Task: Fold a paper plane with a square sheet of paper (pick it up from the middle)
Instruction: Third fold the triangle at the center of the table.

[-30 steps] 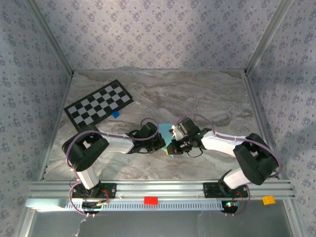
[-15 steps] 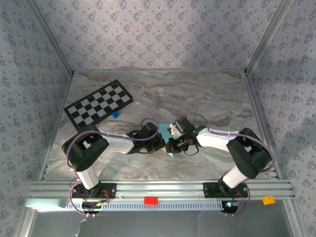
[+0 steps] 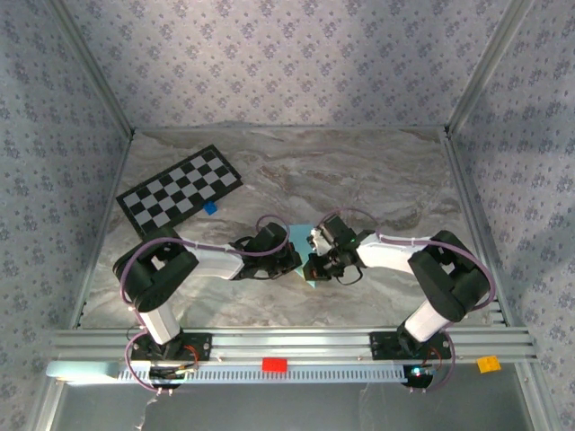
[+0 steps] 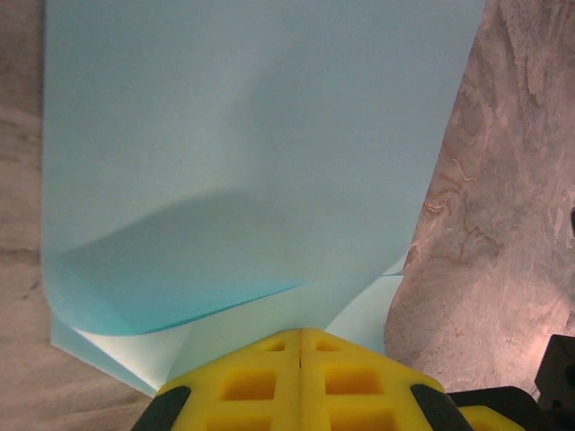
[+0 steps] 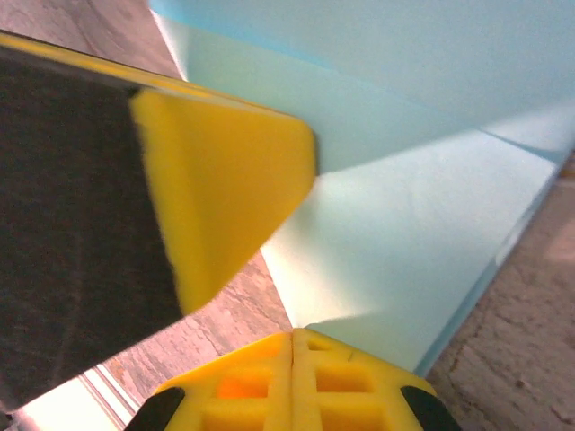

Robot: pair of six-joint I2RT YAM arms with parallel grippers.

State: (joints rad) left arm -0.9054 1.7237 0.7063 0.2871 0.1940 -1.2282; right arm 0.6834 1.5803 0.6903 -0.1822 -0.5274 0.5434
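From above, both arms reach in to the middle of the marble surface (image 3: 377, 171), where the light blue sheet of paper (image 3: 299, 239) lies between them. The left fingers (image 3: 289, 260) and the right fingers (image 3: 314, 266) meet over its near part, almost touching each other. A checkerboard card (image 3: 180, 187) and a small blue block (image 3: 210, 207) sit well apart at the far left, out of the way. In the left wrist view the sheet of paper (image 4: 252, 135) shows one layer doubled over another. The upper layer bulges in a soft curl, with no flat crease, and a pale corner sticks out beneath it. The left fingers (image 4: 252, 384) are pressed together with no gap, and the paper's near edge runs in under their tips, so they look to be pinching it. In the right wrist view the right fingers (image 5: 350, 391) are likewise closed, seemingly on an edge of the layered paper (image 5: 404, 224). A yellow pad of the left fingers (image 5: 216, 189) rests just beside them on the sheet. I judge the task to be early: a first fold is begun but not flattened, though the paper's near end already narrows to a point. The crowding of the two sets of fingers on one small patch looks like the main hindrance.
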